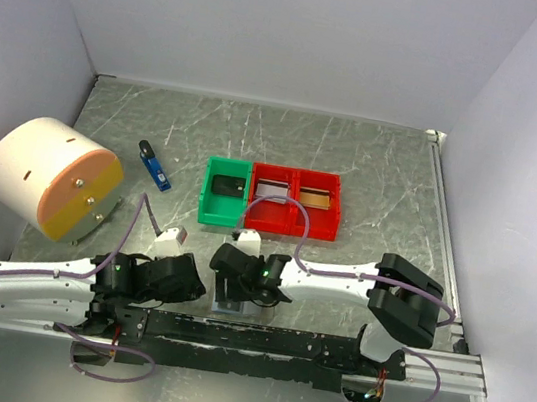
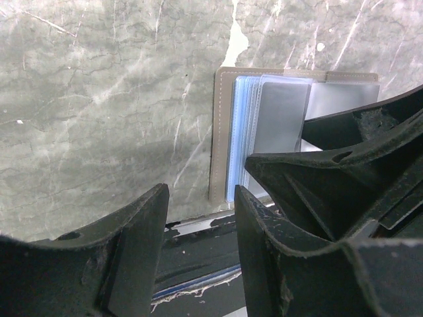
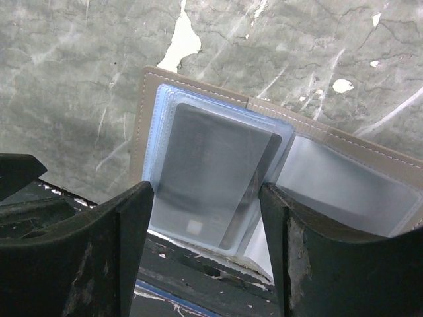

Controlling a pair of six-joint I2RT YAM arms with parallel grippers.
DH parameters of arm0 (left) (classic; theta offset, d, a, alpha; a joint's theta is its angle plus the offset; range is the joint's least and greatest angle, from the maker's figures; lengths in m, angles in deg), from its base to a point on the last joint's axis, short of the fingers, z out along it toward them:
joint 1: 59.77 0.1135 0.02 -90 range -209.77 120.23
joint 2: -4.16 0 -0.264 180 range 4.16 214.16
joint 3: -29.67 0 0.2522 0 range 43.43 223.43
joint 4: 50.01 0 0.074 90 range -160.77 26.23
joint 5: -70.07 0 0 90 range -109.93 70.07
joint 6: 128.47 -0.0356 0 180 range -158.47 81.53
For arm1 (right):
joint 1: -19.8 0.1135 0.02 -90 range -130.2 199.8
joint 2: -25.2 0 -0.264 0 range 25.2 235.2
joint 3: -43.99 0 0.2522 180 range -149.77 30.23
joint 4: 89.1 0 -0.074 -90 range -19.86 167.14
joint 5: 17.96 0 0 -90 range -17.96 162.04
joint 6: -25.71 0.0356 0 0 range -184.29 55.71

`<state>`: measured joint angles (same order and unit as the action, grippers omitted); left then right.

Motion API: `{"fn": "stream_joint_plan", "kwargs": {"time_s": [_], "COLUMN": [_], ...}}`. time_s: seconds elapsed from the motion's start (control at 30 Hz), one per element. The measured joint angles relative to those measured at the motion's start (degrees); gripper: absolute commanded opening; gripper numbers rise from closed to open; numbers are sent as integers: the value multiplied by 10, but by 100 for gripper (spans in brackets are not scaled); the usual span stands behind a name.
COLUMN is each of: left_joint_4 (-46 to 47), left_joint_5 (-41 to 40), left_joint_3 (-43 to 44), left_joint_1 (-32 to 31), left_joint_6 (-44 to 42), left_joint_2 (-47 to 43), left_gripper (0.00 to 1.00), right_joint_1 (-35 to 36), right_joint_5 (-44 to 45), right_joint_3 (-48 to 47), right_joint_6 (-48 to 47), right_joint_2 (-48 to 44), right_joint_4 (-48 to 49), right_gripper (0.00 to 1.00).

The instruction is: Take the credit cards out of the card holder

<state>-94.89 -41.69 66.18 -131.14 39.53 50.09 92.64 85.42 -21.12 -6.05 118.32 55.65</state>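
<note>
Open card holder (image 3: 147,112) lies flat on the marbled table (image 3: 73,72), at the near edge, just ahead of my bases. Clear sleeves (image 3: 165,132) are fanned over its left panel, and a grey card (image 3: 211,172) sits in the top one. My right gripper (image 3: 205,198) hovers low over that sleeve, jaws well apart, gripping nothing. My left gripper (image 2: 199,205) is just beside it, close by the holder's left edge, jaws parted, empty. Whether any finger touches the holder, I cannot tell.
</note>
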Motion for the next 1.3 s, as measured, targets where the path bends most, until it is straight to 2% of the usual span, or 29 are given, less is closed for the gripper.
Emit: {"fn": "stream_joint_plan", "kwargs": {"time_s": [0.27,1.2,1.3], "left_joint_4": [0,66,77], "left_joint_5": [0,29,31], "left_joint_3": [0,-1,-2], "left_joint_1": [0,0,0], "left_joint_6": [0,-31,-35], "left_joint_2": [2,0,4], "left_gripper": [55,56,56], "right_joint_1": [1,-21,-24], "right_joint_5": [3,-38,-42], "right_joint_3": [12,134,147], "right_joint_6": [-2,-2,3], "right_joint_2": [-7,-80,-87], "right_joint_4": [11,175,191], "right_gripper": [58,57,61]}}
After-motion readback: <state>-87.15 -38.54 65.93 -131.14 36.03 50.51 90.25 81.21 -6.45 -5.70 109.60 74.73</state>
